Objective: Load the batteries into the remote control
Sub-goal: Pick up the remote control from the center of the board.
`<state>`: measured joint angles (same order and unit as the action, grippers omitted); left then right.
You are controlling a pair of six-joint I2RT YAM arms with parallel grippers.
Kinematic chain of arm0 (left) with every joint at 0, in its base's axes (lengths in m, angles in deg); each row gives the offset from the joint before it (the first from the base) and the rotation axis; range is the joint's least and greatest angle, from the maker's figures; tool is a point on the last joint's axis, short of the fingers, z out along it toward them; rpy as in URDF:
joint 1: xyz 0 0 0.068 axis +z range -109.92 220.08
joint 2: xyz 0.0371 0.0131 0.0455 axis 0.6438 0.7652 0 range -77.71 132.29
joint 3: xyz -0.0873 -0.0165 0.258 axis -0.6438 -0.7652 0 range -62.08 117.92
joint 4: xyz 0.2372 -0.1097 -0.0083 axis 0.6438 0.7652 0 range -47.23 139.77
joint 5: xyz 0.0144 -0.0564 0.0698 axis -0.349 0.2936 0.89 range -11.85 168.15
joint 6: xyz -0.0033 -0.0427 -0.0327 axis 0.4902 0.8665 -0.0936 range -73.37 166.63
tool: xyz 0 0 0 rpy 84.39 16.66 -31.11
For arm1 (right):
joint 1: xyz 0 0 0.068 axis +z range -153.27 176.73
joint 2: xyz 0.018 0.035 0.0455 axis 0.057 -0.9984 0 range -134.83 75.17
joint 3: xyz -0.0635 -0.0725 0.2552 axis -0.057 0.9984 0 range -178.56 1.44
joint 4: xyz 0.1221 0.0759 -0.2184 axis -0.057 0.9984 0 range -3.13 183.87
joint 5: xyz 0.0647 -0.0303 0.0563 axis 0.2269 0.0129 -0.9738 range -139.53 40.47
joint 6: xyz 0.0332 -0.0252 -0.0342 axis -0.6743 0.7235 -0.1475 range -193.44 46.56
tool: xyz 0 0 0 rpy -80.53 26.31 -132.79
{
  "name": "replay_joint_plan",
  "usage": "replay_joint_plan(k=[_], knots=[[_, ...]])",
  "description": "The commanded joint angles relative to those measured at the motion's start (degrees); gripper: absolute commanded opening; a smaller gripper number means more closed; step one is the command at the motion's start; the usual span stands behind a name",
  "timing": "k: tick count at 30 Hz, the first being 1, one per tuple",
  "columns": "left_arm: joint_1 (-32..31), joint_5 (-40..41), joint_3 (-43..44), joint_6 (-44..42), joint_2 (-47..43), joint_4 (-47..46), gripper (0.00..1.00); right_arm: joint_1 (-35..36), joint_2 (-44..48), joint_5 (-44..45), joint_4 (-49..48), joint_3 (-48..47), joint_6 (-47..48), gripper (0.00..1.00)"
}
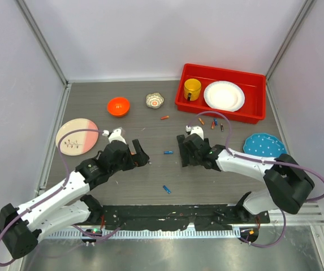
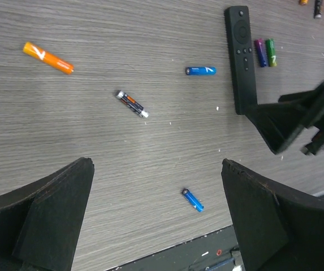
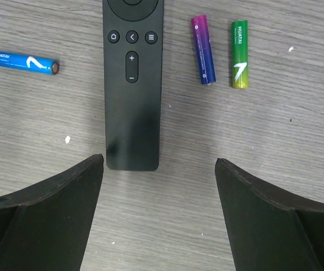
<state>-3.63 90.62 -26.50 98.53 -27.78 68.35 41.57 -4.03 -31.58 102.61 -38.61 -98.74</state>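
Observation:
The remote control (image 3: 133, 96) lies flat on the grey table with its buttons up. Its near end sits just ahead of my open right gripper (image 3: 160, 162), slightly left of the middle. A blue battery (image 3: 23, 61) lies to its left, and a purple battery (image 3: 203, 49) and a green battery (image 3: 239, 54) to its right. My left gripper (image 2: 156, 164) is open over bare table with nothing between its fingers. Beyond it lie a blue battery (image 2: 193, 200), a dark battery (image 2: 132, 104) and an orange battery (image 2: 47, 57). The remote control (image 2: 241, 56) shows at the upper right.
A red bin (image 1: 180, 99) at the back right holds a yellow cup (image 1: 192, 88) and a white plate (image 1: 224, 96). An orange bowl (image 1: 118, 105), a small patterned bowl (image 1: 155, 100), a pink plate (image 1: 77, 136) and a blue dotted plate (image 1: 263, 145) ring the work area.

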Motion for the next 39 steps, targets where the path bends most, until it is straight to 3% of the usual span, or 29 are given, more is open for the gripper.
replay_joint_plan(k=[1,15,27,33,39], knots=[[0.28,-2.89,-1.20,-1.71,-1.50,-4.14,1.00,0.25,-3.50,1.82,-3.09,-4.24,1.13,0.82],[0.28,-2.36,-2.00,-2.77,-2.91,-2.91,1.00,0.16,-12.82,3.05,-3.62,-8.55,-1.42,0.67],[0.28,2.12,-1.56,-3.29,-5.11,0.34,1.00,0.16,-11.60,1.99,-2.13,-6.88,-3.79,0.39],[0.20,3.53,-1.73,-2.95,-5.99,-0.18,1.00,3.49,-6.24,5.59,0.95,-7.75,-10.82,0.23],[0.28,4.32,-2.09,-1.45,-5.81,-0.10,0.99,8.77,-6.75,11.04,7.27,-13.73,-19.16,0.08]])
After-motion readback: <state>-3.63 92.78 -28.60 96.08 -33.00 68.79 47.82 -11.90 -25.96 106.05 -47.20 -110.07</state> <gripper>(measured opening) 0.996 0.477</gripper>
